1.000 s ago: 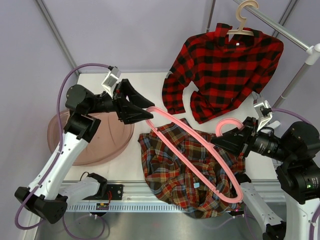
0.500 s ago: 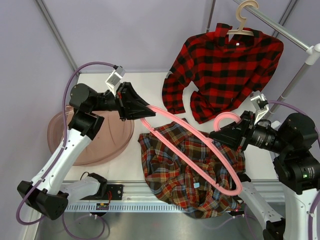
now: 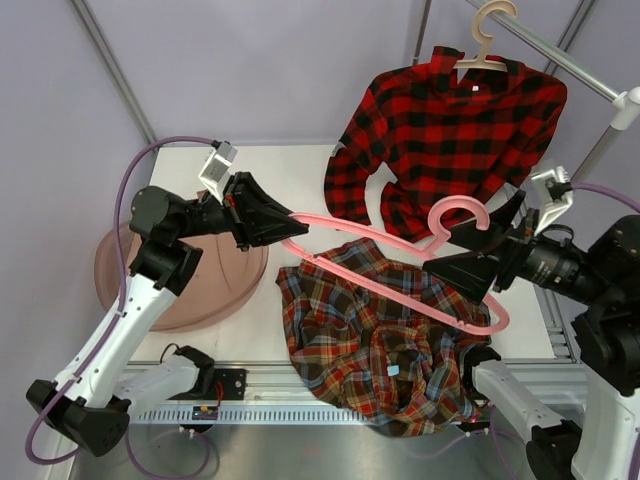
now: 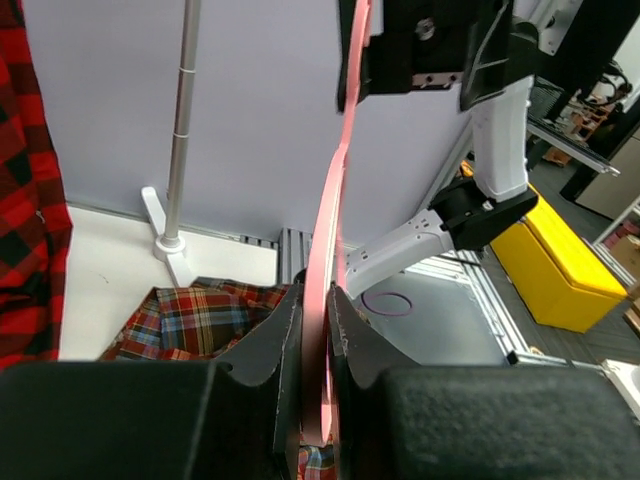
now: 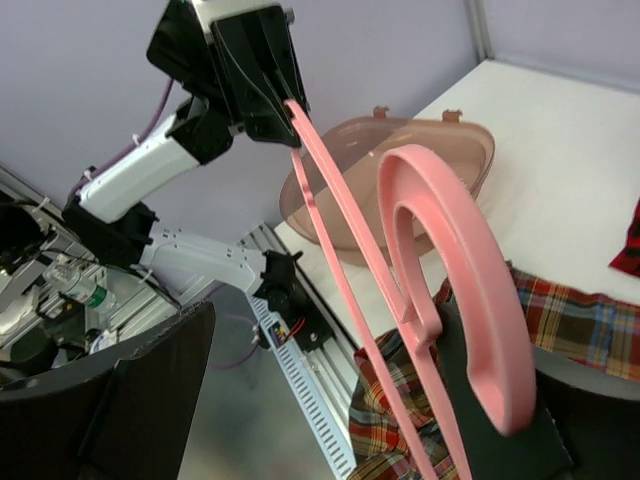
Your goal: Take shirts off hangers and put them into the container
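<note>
The pink hanger [image 3: 385, 268] hangs in the air over the multicolour plaid shirt [image 3: 370, 350], which lies crumpled on the table. My left gripper [image 3: 287, 224] is shut on the hanger's left end; the left wrist view shows the pink bar [image 4: 336, 190] pinched between the jaws [image 4: 315, 305]. My right gripper [image 3: 478, 245] stands open around the hook [image 5: 455, 260], which leans on one finger [image 5: 560, 420]. The red-and-black shirt [image 3: 450, 125] hangs on the beige hanger [image 3: 490, 40] at the back right. The pinkish container [image 3: 215, 290] sits at the left, under my left arm.
A grey rack pole [image 3: 590, 165] slants along the back right, and its white foot [image 4: 165, 235] stands on the table. A metal rail with a black box [image 3: 215, 385] runs along the near edge. The container [image 5: 430, 150] lies beyond the hanger in the right wrist view.
My left gripper has shut on the hanger's left end. My right gripper has opened and let go of the hook. The hanger's right end has swung toward the back and a little right.
</note>
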You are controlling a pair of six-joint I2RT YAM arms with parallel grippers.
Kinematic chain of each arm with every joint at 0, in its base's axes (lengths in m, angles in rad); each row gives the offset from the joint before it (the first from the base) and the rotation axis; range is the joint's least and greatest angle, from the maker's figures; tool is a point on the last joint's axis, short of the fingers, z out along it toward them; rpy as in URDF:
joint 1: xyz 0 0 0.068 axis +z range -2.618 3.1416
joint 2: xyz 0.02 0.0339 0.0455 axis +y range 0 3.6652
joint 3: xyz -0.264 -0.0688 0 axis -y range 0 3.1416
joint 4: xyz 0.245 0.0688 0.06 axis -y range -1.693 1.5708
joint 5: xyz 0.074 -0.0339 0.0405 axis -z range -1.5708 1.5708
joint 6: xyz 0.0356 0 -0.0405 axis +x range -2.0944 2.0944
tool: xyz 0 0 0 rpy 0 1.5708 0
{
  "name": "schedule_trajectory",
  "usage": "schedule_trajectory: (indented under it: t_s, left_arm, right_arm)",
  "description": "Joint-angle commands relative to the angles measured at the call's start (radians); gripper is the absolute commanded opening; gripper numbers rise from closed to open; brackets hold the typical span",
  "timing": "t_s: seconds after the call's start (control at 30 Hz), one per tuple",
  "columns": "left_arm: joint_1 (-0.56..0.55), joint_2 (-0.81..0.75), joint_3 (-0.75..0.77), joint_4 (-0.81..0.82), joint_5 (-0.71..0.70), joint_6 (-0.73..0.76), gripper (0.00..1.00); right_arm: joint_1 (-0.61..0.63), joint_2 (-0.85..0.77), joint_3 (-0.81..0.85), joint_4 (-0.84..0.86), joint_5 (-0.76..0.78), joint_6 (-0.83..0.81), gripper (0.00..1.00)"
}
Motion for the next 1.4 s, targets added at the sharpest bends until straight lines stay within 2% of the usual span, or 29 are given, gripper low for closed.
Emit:
schedule_trajectory:
  t_s: [0.0, 0.03, 0.1, 0.13, 0.17, 0.2, 0.23, 0.27, 0.3, 0.33, 0.37, 0.4, 0.43, 0.47, 0.6, 0.7, 0.77, 0.8, 0.83, 0.9, 1.03, 1.37]
  left_arm:
    - [-0.009, -0.040, -0.035, 0.037, -0.135, 0.025, 0.00]
    - [-0.023, -0.049, -0.050, 0.061, -0.192, 0.025, 0.00]
    - [-0.118, -0.045, -0.023, -0.030, -0.285, 0.143, 0.00]
    - [-0.165, -0.037, -0.003, -0.111, -0.401, 0.250, 0.00]
    - [-0.258, -0.026, 0.037, -0.141, -0.468, 0.290, 0.00]
    - [-0.293, -0.016, 0.046, -0.146, -0.538, 0.318, 0.00]
    - [-0.323, 0.003, 0.051, -0.114, -0.649, 0.347, 0.00]
    - [-0.369, 0.009, 0.034, -0.080, -0.693, 0.361, 0.00]
    - [-0.395, 0.016, 0.020, -0.042, -0.746, 0.384, 0.00]
    - [-0.426, 0.033, 0.014, 0.004, -0.867, 0.453, 0.00]
    - [-0.490, 0.050, 0.026, 0.009, -0.945, 0.487, 0.00]
    - [-0.512, 0.076, 0.042, 0.015, -0.996, 0.521, 0.00]
    - [-0.534, 0.102, 0.057, 0.041, -1.082, 0.574, 0.00]
    - [-0.570, 0.162, 0.075, 0.049, -1.124, 0.597, 0.00]
    - [-0.601, 0.300, 0.244, -0.011, -1.195, 0.680, 0.00]
    - [-0.598, 0.346, 0.273, 0.015, -1.181, 0.685, 0.00]
    - [-0.598, 0.383, 0.310, 0.011, -1.158, 0.687, 0.00]
    - [-0.598, 0.421, 0.333, 0.003, -1.152, 0.693, 0.00]
    - [-0.598, 0.437, 0.358, 0.014, -1.141, 0.687, 0.00]
    - [-0.598, 0.457, 0.371, 0.029, -1.133, 0.684, 0.00]
    - [-0.598, 0.478, 0.405, 0.051, -1.126, 0.676, 0.00]
    - [-0.620, 0.532, 0.575, 0.034, -1.097, 0.680, 0.00]
  right_arm:
    - [0.002, 0.000, 0.177, -0.098, 0.027, 0.001, 0.99]
    - [0.002, -0.012, 0.209, -0.117, 0.057, 0.010, 0.99]
    - [0.000, -0.038, 0.284, -0.167, 0.147, 0.033, 0.99]
    - [0.002, -0.050, 0.318, -0.192, 0.193, 0.036, 0.99]
    - [0.000, -0.050, 0.402, -0.221, 0.312, 0.045, 1.00]
    - [0.000, -0.050, 0.447, -0.281, 0.375, 0.061, 0.99]
    - [0.000, -0.049, 0.494, -0.305, 0.443, 0.067, 0.96]
    - [0.000, -0.053, 0.557, -0.328, 0.569, 0.077, 0.92]
    - [0.000, -0.064, 0.570, -0.324, 0.627, 0.091, 0.86]
    - [-0.003, -0.101, 0.570, -0.320, 0.688, 0.099, 0.82]
    - [-0.005, -0.124, 0.539, -0.303, 0.815, 0.131, 0.53]
    - [-0.005, -0.148, 0.518, -0.297, 0.872, 0.149, 0.34]
    - [-0.006, -0.186, 0.495, -0.293, 0.932, 0.162, 0.18]
    - [-0.006, -0.199, 0.454, -0.287, 0.990, 0.167, 0.07]
    - [-0.006, -0.213, 0.432, -0.324, 1.077, 0.128, 0.06]
    - [-0.006, -0.265, 0.403, -0.297, 1.114, 0.098, 0.00]
    - [-0.006, -0.276, 0.383, -0.272, 1.089, 0.088, 0.00]
    - [-0.006, -0.282, 0.376, -0.264, 1.077, 0.085, 0.07]
    - [-0.008, -0.287, 0.369, -0.260, 1.065, 0.081, 0.08]
    - [-0.008, -0.288, 0.350, -0.267, 1.057, 0.068, 0.08]
    - [-0.006, -0.305, 0.329, -0.275, 1.077, 0.045, 0.00]
    - [-0.006, -0.317, 0.306, -0.247, 1.036, 0.022, 0.00]
